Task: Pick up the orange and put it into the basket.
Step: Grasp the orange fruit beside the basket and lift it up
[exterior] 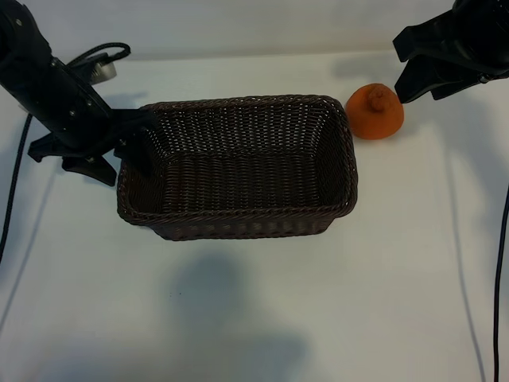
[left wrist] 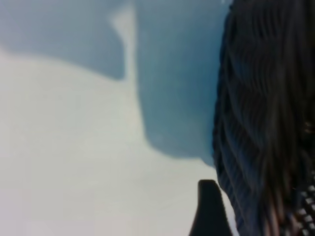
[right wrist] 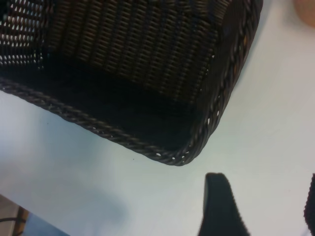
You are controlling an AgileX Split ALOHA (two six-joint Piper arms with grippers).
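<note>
The dark brown wicker basket (exterior: 238,215) stands in the middle of the table and holds nothing. The orange (exterior: 375,112) sits on the table just off the basket's far right corner, with its knobby bump up. My right gripper (exterior: 407,78) hangs open just right of the orange and above it, not touching. In the right wrist view its fingers (right wrist: 219,209) frame bare table, with a basket corner (right wrist: 197,142) and a sliver of the orange (right wrist: 306,10) beyond. My left gripper (exterior: 127,159) is open at the basket's left end wall. One finger (left wrist: 209,209) shows outside the wall (left wrist: 266,123).
Black cables trail along the left edge (exterior: 14,191) and the right edge (exterior: 499,263) of the white table. The basket's wall stands between the two arms. Bare tabletop stretches in front of the basket (exterior: 254,318).
</note>
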